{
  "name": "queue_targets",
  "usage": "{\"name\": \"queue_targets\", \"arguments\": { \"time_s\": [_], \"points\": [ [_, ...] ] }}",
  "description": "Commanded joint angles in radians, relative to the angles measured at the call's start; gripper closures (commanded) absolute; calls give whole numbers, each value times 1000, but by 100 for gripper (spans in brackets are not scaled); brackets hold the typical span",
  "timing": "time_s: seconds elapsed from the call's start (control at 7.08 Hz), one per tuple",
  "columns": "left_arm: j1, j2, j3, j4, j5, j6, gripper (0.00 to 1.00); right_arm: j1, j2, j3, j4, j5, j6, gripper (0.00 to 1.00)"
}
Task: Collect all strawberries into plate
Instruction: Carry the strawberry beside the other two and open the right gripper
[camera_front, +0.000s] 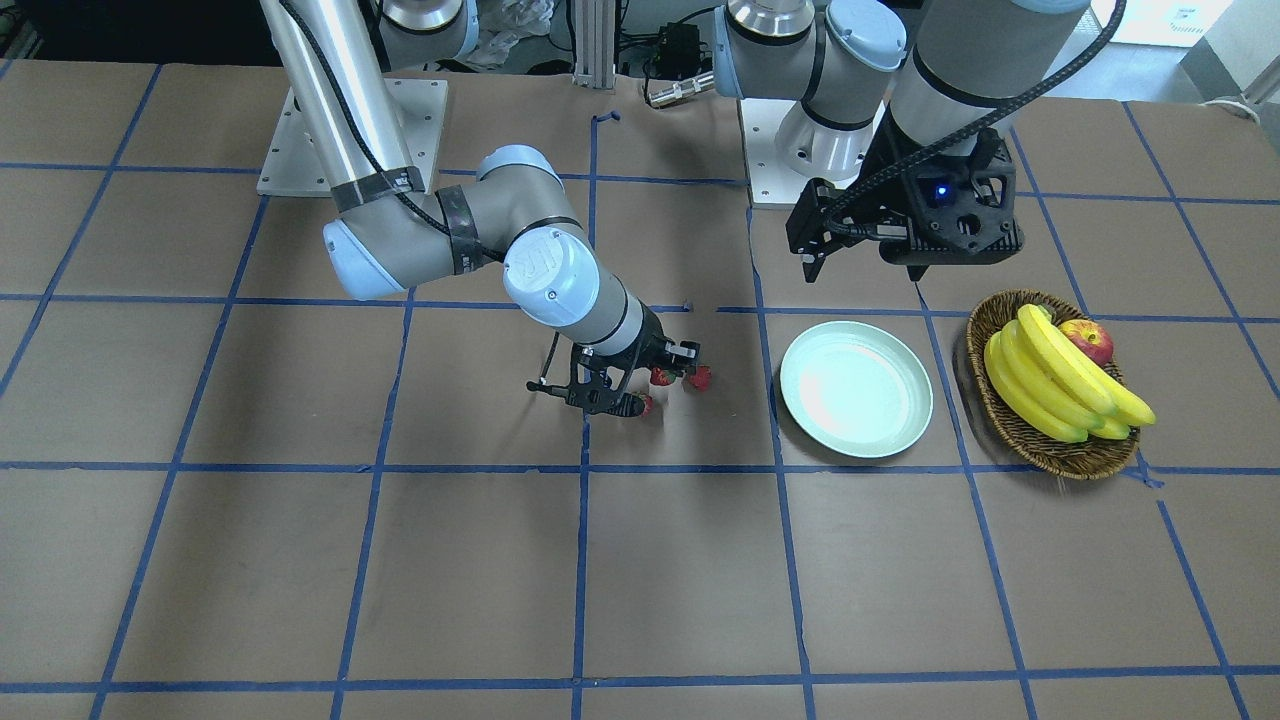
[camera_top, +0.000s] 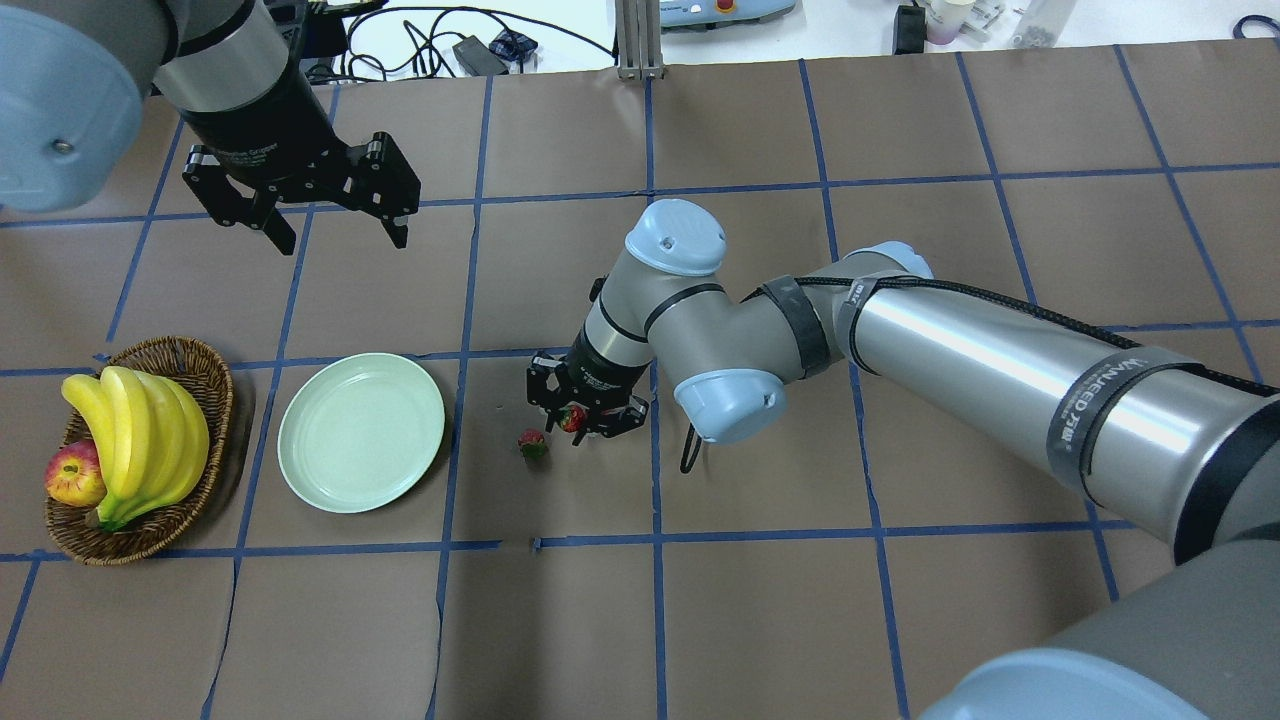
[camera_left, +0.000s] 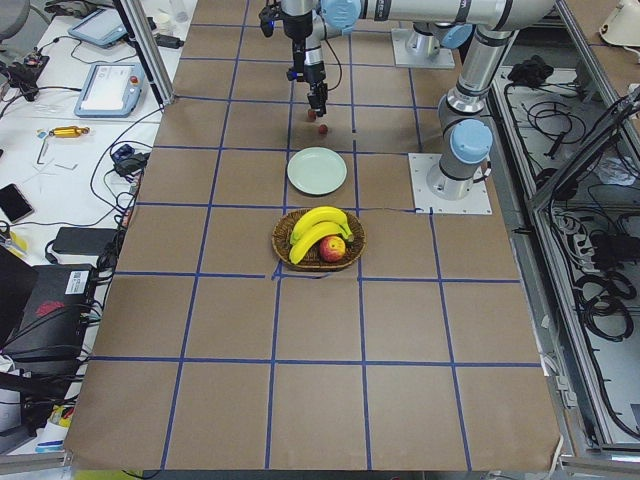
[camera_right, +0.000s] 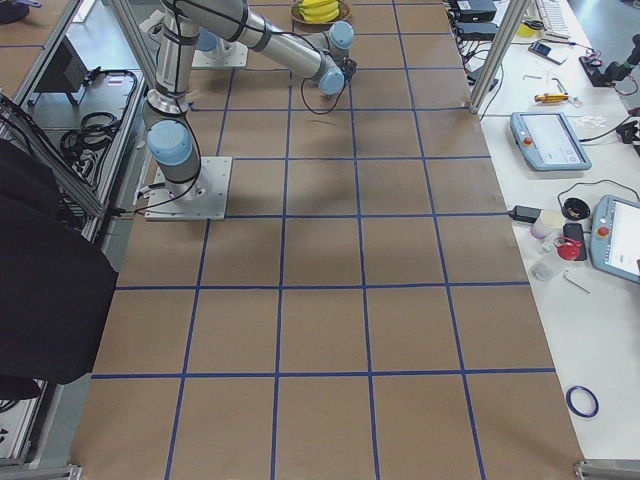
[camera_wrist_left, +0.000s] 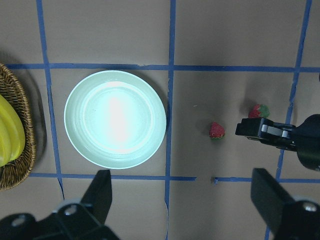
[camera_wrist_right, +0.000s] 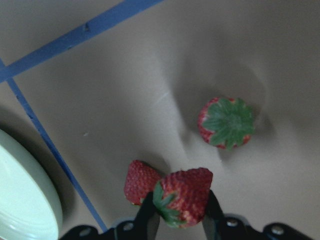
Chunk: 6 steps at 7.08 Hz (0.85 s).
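Note:
My right gripper (camera_top: 578, 417) is low over the table's middle and shut on a red strawberry (camera_wrist_right: 182, 197), which also shows in the overhead view (camera_top: 573, 418). A second strawberry (camera_wrist_right: 137, 182) lies on the paper right beside the held one. A third strawberry (camera_wrist_right: 226, 122) lies a little apart, green top up. The front-facing view shows all three clustered at the gripper (camera_front: 662, 377). The pale green plate (camera_top: 361, 445) is empty and lies to the left of them in the overhead view. My left gripper (camera_top: 300, 200) hangs open and empty, high above the table by the plate (camera_wrist_left: 115, 118).
A wicker basket (camera_top: 205, 385) with bananas (camera_top: 140, 440) and a red apple (camera_top: 72, 475) stands beyond the plate, at the overhead view's left edge. Blue tape lines grid the brown paper. My right forearm (camera_top: 950, 340) stretches across the right half.

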Motion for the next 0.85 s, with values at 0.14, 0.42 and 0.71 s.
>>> {"name": "queue_targets", "arguments": {
  "time_s": [0.14,0.42,0.71],
  "points": [
    [-2,-1,-2,0,-1,-1,0,0,-8,4,-3,11,16,0],
    [-2,-1,-2,0,1,0,0,-9,-76,-36,5,-154,2,0],
    [0,-1,0,0,1,0,0,-38,-207,-145,279,-423,-41,0]
  ]
}}
